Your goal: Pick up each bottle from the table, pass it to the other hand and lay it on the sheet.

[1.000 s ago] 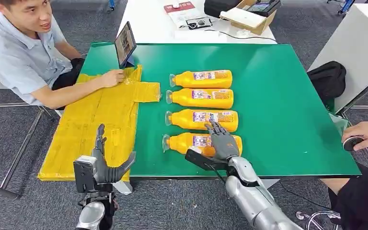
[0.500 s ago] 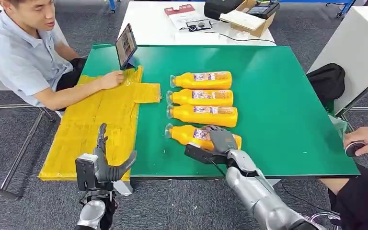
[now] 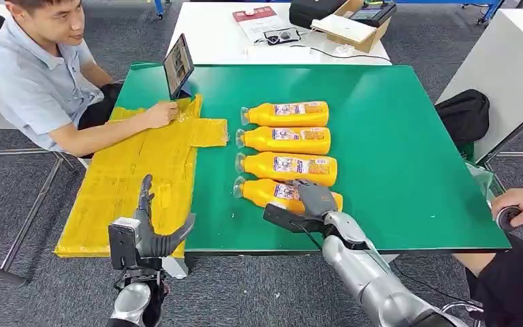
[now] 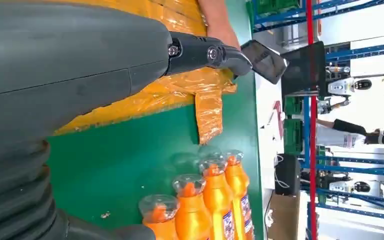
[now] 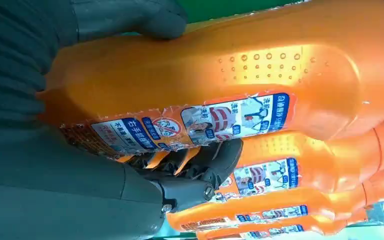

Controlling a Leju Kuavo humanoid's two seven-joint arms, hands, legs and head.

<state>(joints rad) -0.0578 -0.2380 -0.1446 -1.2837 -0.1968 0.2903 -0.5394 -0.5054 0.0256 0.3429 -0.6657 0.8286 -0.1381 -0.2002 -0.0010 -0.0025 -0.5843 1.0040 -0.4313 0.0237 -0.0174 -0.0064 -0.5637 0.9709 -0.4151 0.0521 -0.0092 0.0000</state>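
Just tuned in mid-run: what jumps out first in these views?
Four orange bottles lie in a row on the green table, caps pointing toward the yellow sheet on its left side. The right hand is wrapped around the nearest bottle, while the left hand waits with fingers spread by the sheet's near edge. A person's hand rests on the sheet's far end.

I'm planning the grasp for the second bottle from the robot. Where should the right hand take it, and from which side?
Probably around the wide labelled body of the second bottle, coming from above. It lies flat, cap toward the yellow sheet, with neighbouring bottles close on both sides, so only the top is free. The right hand already covers the nearest bottle the same way.
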